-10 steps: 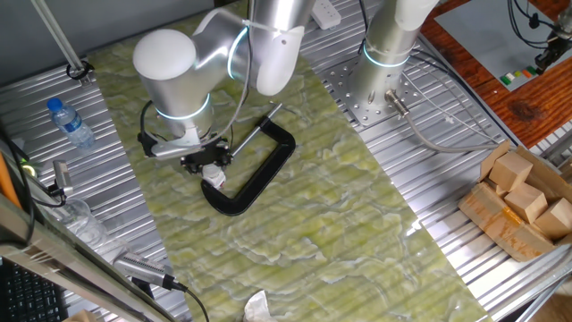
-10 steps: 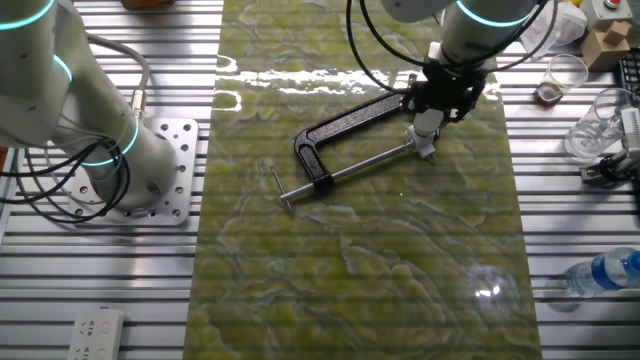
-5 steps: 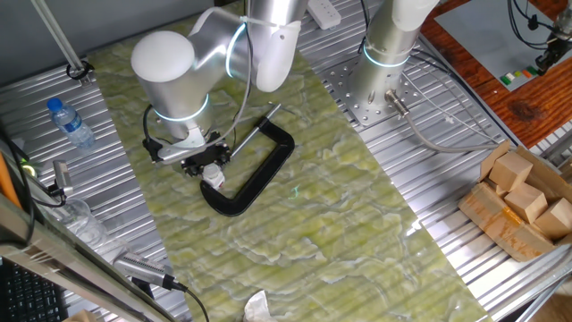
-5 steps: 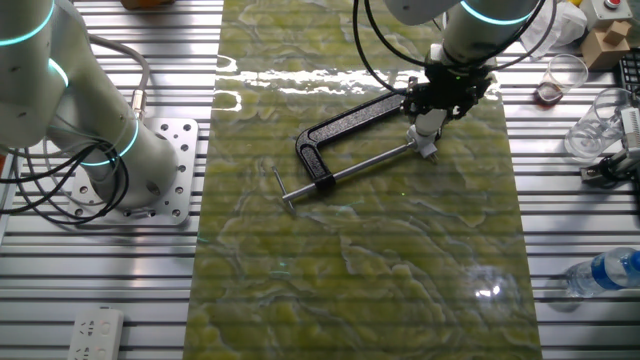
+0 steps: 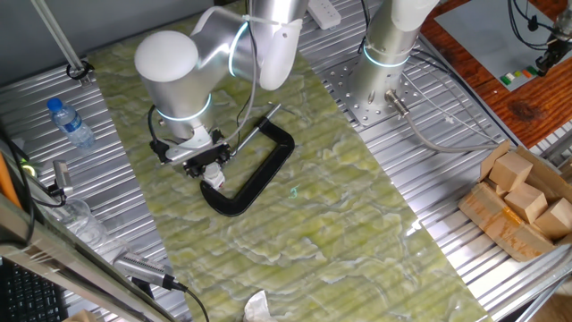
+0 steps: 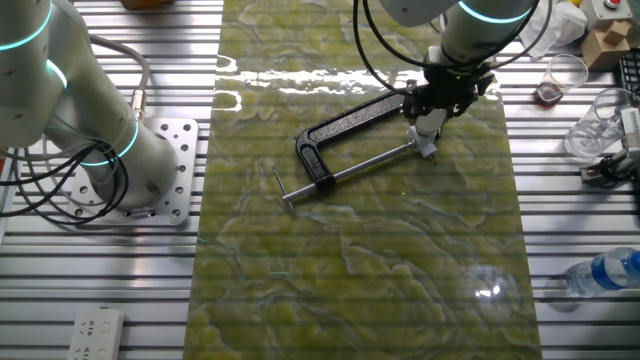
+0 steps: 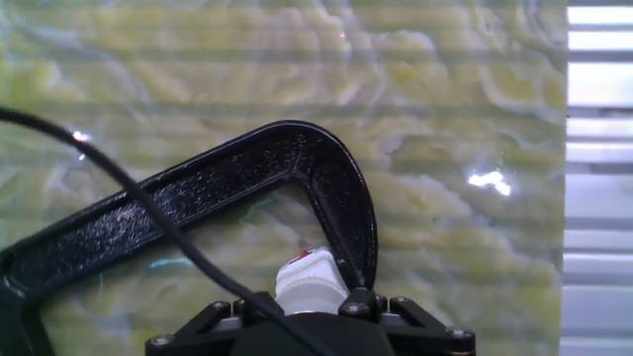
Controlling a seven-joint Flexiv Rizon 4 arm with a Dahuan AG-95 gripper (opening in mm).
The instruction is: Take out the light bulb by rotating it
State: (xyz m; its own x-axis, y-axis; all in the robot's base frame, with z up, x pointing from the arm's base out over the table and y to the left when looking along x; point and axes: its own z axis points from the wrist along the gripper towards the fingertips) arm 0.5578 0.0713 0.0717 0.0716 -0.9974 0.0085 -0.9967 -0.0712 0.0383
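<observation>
Looking across one fixed view from the left, I see the clear plastic water bottle with its blue cap (image 5: pixel 70 122) lying well apart on the ribbed metal surface (image 5: pixel 447 224), then my tool (image 5: pixel 204 166) hanging over the green marbled mat (image 5: pixel 340 215), with the black cast-iron C-clamp (image 5: pixel 259 174) just to its right.

The small frosted-white rounded light bulb (image 5: pixel 213 177) sits directly under my tool, at the open jaw of the clamp. In the other fixed view the bulb (image 6: pixel 427 135) shows as a pale stub below the tool (image 6: pixel 432 112), beside the clamp's screw end. In the hand view only a white piece with a red mark (image 7: pixel 310 284) peeks out between the tool's black links, touching the clamp's curved arm (image 7: pixel 336 198).

I cannot tell whether my fingers are clamped on it or merely around it; the tips are hidden.

I judge the bulb light, smooth and brittle, so I want a gentle, even pinch on its rounded sides, never on the base, and a slow twist so it doesn't slip or crack.
</observation>
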